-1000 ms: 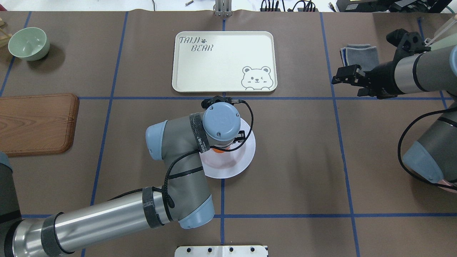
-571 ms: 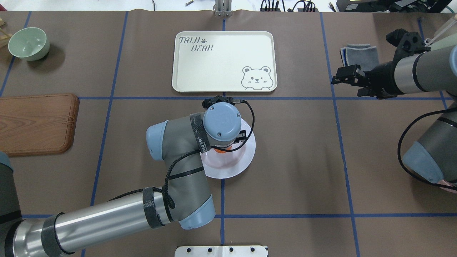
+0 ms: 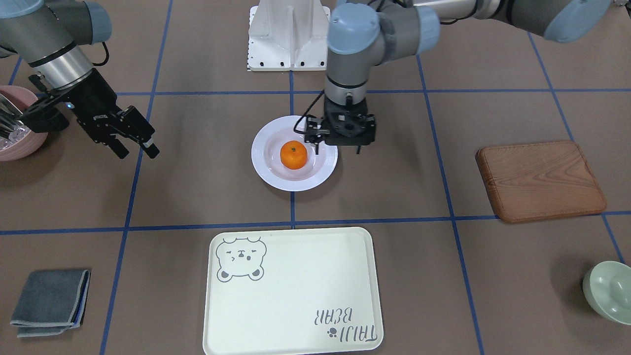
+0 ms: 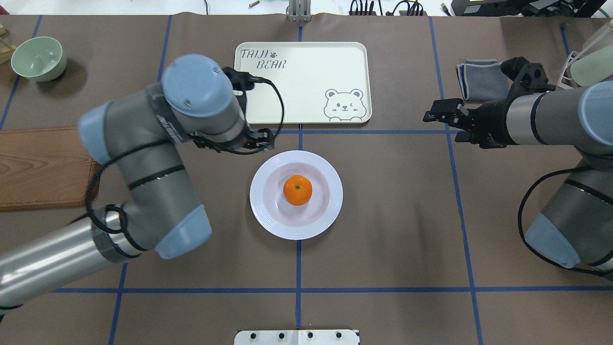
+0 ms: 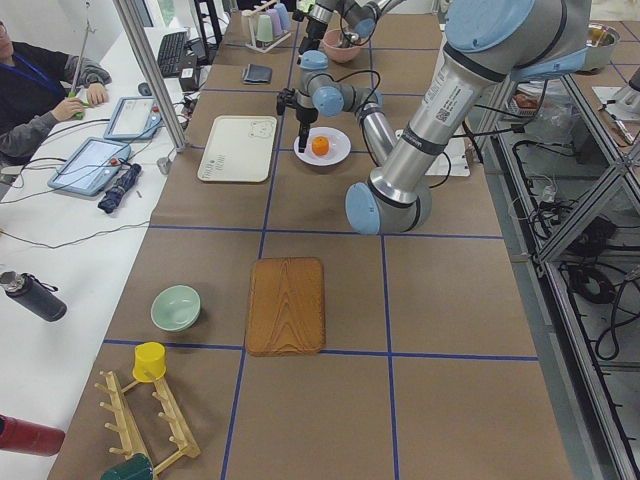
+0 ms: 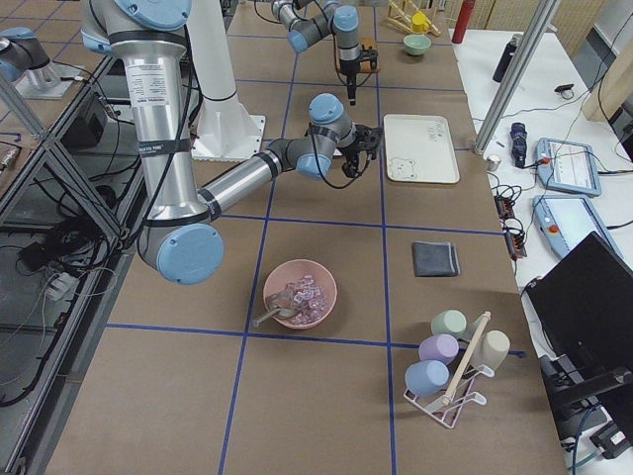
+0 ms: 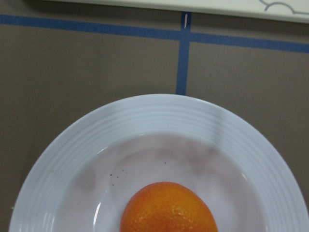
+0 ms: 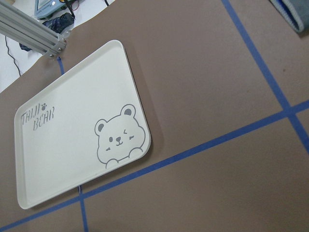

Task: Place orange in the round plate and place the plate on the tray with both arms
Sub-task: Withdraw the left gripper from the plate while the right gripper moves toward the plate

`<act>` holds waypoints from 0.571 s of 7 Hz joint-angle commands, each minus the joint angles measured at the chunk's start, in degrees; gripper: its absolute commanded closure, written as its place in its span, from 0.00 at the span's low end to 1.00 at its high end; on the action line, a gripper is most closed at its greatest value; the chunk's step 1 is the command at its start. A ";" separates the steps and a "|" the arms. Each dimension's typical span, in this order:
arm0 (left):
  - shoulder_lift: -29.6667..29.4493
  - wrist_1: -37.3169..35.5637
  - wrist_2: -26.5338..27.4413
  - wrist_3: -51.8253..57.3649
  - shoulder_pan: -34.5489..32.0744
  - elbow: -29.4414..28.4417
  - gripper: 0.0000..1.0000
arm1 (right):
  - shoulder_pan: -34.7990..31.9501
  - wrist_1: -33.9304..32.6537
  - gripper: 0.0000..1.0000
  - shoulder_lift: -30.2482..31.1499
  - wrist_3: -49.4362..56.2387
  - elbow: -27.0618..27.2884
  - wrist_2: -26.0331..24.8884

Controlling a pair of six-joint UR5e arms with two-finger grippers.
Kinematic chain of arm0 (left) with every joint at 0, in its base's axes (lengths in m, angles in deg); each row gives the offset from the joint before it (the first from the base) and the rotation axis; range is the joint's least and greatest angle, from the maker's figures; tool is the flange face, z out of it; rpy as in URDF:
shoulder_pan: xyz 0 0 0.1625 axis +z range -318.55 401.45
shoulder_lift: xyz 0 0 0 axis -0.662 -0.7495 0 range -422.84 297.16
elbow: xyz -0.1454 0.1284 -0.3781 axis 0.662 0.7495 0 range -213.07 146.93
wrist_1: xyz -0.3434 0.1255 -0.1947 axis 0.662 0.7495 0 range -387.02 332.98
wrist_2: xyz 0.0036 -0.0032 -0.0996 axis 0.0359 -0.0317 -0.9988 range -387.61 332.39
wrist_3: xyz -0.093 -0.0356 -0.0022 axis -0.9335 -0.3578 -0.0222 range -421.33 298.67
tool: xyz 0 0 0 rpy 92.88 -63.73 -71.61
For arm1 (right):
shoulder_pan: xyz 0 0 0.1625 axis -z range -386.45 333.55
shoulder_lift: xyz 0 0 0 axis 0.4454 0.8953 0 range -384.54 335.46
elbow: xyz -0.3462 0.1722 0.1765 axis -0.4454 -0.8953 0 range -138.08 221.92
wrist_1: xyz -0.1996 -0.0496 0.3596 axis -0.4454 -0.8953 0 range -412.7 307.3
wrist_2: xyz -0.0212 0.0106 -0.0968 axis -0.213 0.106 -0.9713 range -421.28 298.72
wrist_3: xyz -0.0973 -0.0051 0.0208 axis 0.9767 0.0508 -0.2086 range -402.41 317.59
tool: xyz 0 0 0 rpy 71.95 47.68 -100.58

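Note:
The orange (image 4: 297,190) (image 3: 294,155) lies free in the middle of the white round plate (image 4: 325,220) (image 3: 276,180), which rests on the table near the tray (image 4: 300,81) (image 3: 291,291). My left gripper (image 3: 337,147) hangs open above the plate's rim on my left side, apart from the fruit. Its wrist view looks down on the orange (image 7: 166,208) and the plate (image 7: 159,116). My right gripper (image 4: 440,128) (image 3: 139,154) is open and holds nothing, well to the right of the plate. The right wrist view shows the tray (image 8: 72,130).
A brown wooden board (image 4: 43,167) lies at the left and a pale green bowl (image 4: 38,57) at the far left. A folded grey cloth (image 4: 481,79) lies far right of the tray. A pink bowl (image 3: 15,133) stands behind my right arm.
My left arm has lifted and swung left off the plate, uncovering the orange lying in it. My right gripper has moved a little toward the centre.

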 commanded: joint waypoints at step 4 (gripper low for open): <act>20.60 -0.26 -14.78 48.03 -27.51 -0.19 0.02 | 23.25 3.96 0.00 -0.27 -23.92 2.42 -28.90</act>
